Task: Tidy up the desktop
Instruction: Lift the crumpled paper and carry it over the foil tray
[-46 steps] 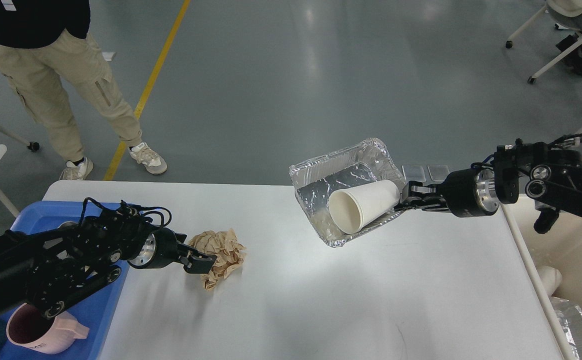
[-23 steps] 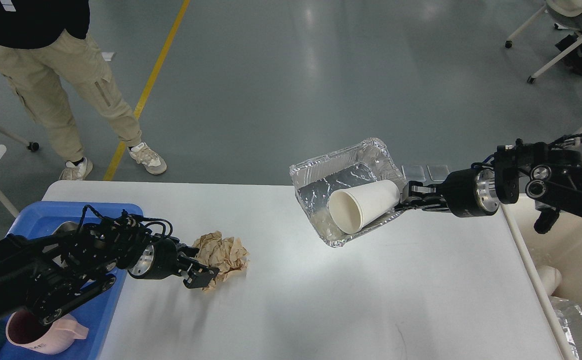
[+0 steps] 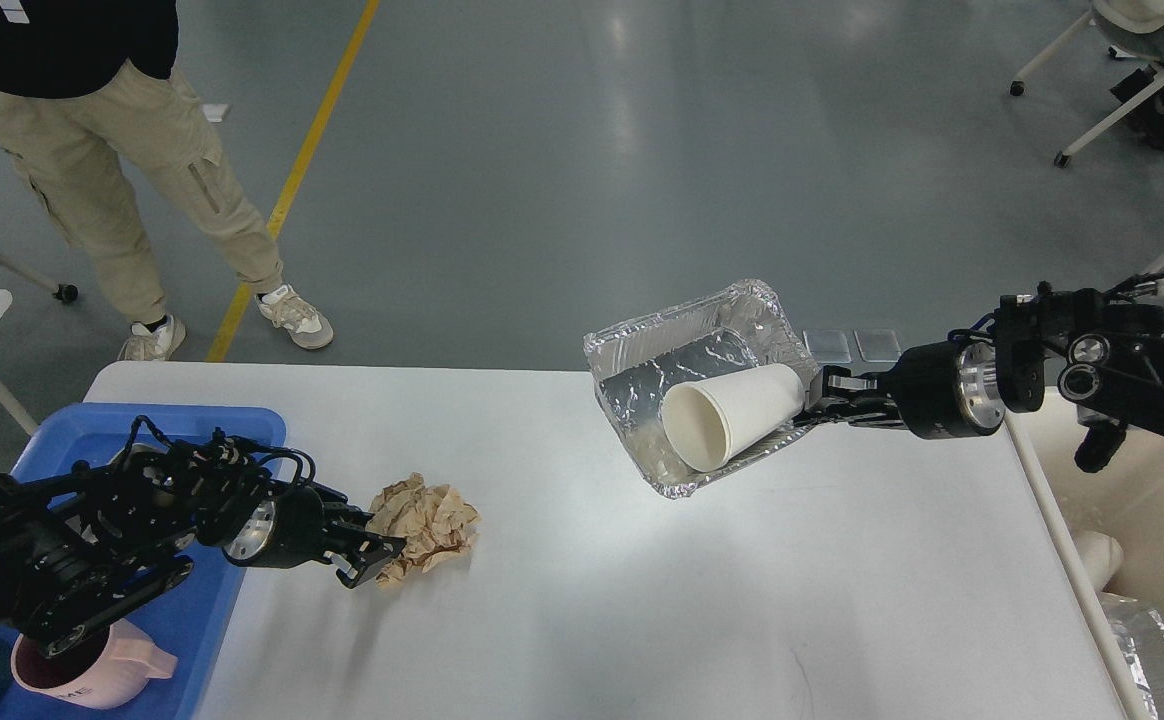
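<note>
The right gripper [image 3: 810,402] reaches leftward, raised high, pinching the rim of a tilted foil tray [image 3: 642,345] holding a paper cup [image 3: 732,413] above the desktop [image 3: 642,600]. The left gripper [image 3: 374,555] clasps crumpled brown paper [image 3: 429,520] beside a blue tray [image 3: 192,425]. Grey floor lies beyond.

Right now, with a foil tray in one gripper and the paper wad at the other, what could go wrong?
1. The paper cup lies loose on its side in the tilted foil tray, mouth downhill; it could roll out onto the desktop.
2. The right gripper pinches only the tray's thin rim, which may bend or slip.
3. The left gripper catches just the edge of the crumpled brown paper, which may drag or tear free.
</note>
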Available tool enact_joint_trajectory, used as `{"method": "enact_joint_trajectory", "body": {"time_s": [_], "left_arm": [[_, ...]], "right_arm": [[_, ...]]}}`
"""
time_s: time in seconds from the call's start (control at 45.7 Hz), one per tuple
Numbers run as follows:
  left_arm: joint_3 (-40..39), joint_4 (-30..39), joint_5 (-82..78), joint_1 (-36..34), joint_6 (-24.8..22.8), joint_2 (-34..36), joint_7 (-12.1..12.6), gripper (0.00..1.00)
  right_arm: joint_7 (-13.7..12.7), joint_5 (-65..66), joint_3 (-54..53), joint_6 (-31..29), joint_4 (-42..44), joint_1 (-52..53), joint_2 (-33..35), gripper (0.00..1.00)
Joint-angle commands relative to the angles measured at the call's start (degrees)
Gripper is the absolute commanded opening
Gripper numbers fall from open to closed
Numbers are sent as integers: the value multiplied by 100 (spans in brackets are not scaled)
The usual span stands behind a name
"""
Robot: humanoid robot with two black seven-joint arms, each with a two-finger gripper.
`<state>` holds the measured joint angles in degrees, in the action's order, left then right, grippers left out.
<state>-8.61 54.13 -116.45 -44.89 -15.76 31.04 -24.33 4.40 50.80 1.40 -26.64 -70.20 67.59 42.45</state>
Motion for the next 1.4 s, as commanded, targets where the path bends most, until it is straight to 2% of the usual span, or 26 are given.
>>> {"method": "enact_joint_trajectory", "body": {"time_s": [0.0,0.197,0.307,0.547,0.766,0.963,1.073,1.16,1.292,1.379], "left_arm": [[17,1,-1,59,29,69,-160,0],[-53,123,34,68,178,508,-265,0],[-193,475,297,77,416,1078,-380,0],[-808,1608,1545,384,680,2563,-388,1],[-1406,2171,2301,903,969,3663,-573,1],[-1950,2365,3294,921,1093,4278,-670,2],[-2557,2374,3515,886,953,4331,-705,3],[-2795,2365,3506,772,558,4279,-635,4],[-2743,2356,3489,-123,-57,4147,-468,4],[-2690,2339,3375,-897,-716,3761,-397,5]], "right_arm": [[0,0,0,1,-3,0,0,0],[0,0,18,1,6,-35,-9,0],[0,0,27,1,24,-53,-9,0],[0,18,79,1,50,-70,-61,0],[0,35,106,1,50,-70,-79,0],[-9,53,115,1,41,-61,-70,0],[-9,53,115,1,15,-61,-53,0],[-1,53,97,-8,-3,-44,-44,0],[0,53,79,-8,-29,-17,-44,0],[-9,53,79,-8,-55,26,-53,0]]}}
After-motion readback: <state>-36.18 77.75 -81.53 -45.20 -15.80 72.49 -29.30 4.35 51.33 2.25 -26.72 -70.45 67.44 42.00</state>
